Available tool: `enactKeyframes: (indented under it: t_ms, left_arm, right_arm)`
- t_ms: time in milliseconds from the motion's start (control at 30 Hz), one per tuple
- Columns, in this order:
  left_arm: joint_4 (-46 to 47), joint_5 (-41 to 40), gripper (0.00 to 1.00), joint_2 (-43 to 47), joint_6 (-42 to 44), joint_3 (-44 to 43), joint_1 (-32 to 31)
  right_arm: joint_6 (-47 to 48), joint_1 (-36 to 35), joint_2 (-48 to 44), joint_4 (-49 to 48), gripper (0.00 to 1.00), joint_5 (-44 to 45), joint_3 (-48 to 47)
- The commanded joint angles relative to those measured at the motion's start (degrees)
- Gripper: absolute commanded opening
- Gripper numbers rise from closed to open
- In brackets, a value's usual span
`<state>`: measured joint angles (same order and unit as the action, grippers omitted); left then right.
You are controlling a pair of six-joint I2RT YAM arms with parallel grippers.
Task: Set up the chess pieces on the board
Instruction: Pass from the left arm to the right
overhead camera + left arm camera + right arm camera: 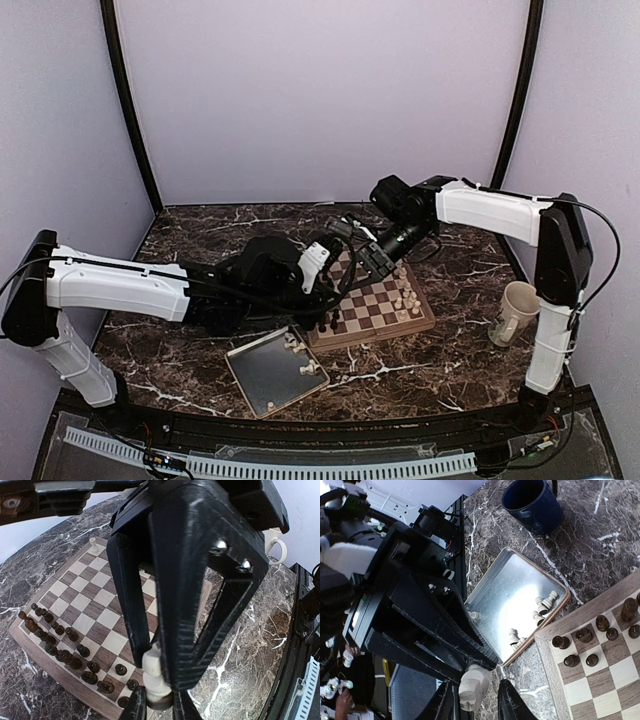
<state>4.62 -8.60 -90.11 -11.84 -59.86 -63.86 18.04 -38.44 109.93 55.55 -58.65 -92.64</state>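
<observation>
A cream-white chess piece (156,672) with a dark felt base hangs above the near-left corner of the board (102,597). My left gripper (159,707) is shut on its lower part. My right gripper (477,705) stands open around the piece's head (472,685), which lies against one finger with a gap to the other. The two grippers meet nose to nose, left gripper (340,270) and right gripper (372,262), over the board (372,305). Several cream pieces (405,298) stand on the board's right side. More lie in the tray (544,601).
Dark pieces (65,647) line the board's left edge. The grey metal tray (262,385) sits in front of the board's left corner. A cream mug (515,312) stands at the right, and a blue mug (532,500) beyond the tray. The table's front rail (305,630) is close.
</observation>
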Motion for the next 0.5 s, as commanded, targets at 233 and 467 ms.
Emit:
enactKeyframes:
  t_ms: [233, 467]
  left_arm:
    - [0.6, -0.5, 0.34, -0.3, -1.2, -1.2, 0.5]
    - [0.3, -3.5, 0.49, 1.7, -3.4, 2.7, 1.2]
  right_arm:
    - [1.1, -0.2, -0.1, -0.2, 0.08, 3.9, -2.5]
    - [0.7, 3.8, -3.8, -4.1, 0.07, 30.3, -5.0]
